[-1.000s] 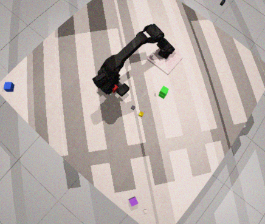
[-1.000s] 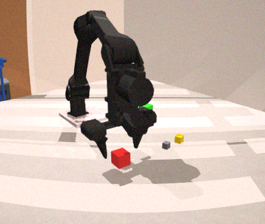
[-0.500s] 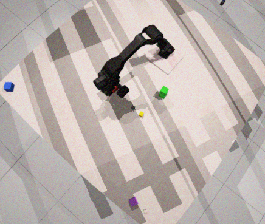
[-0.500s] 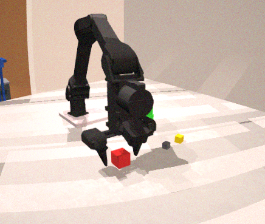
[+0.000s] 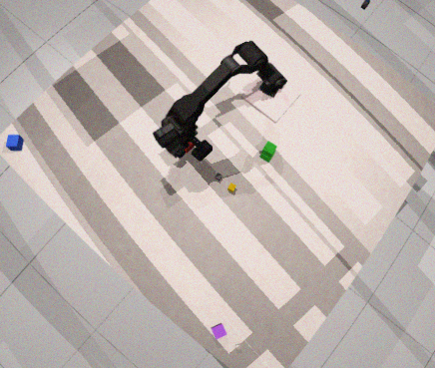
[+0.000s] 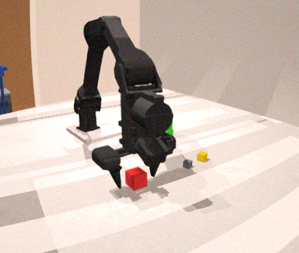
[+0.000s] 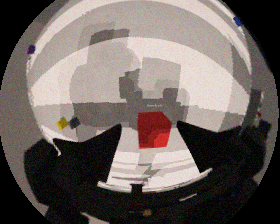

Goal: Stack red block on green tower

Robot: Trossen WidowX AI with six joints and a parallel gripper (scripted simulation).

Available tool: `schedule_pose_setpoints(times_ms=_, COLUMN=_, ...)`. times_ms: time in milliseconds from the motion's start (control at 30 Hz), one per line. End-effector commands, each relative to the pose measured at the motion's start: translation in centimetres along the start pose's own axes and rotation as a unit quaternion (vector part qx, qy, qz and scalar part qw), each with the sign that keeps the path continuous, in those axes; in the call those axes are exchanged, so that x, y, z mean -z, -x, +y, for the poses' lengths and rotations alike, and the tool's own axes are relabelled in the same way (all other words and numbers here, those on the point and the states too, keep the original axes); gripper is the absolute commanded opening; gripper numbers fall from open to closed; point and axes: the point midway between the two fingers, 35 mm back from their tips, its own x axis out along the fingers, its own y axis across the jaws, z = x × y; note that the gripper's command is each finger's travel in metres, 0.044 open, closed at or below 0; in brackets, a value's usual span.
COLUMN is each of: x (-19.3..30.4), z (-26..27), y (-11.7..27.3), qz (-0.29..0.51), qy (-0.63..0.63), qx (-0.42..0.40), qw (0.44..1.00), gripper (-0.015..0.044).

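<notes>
The red block rests on the floor, mostly hidden under the arm in the top view. My gripper is open and points down, low over the floor. Its two fingertips show on either side of the red block, with a gap on each side in the exterior view and wrist views. The green tower stands upright to the right of the gripper in the top view. In the exterior view only a sliver of it shows behind the gripper.
A small grey block and a yellow block lie between the gripper and the tower's near side. A blue block and a purple block lie far off.
</notes>
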Motion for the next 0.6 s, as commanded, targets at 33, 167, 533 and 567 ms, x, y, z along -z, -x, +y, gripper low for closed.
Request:
schedule_pose_setpoints(times_ms=33, x=-0.03, z=-0.06, y=0.00, qz=-0.001, qy=0.000, qx=0.002, qw=1.000, gripper=0.0361)
schedule_pose_setpoints(times_ms=167, x=-0.03, z=-0.06, y=0.00, qz=-0.001, qy=0.000, qx=0.002, qw=1.000, gripper=0.0256)
schedule_pose_setpoints(times_ms=533, x=-0.03, z=-0.06, y=0.00, qz=-0.001, qy=0.000, qx=0.002, qw=1.000, gripper=0.0085)
schedule_pose_setpoints(times_ms=567, x=-0.03, z=-0.05, y=0.10, qz=-0.001, qy=0.000, qx=0.002, qw=1.000, gripper=0.0059)
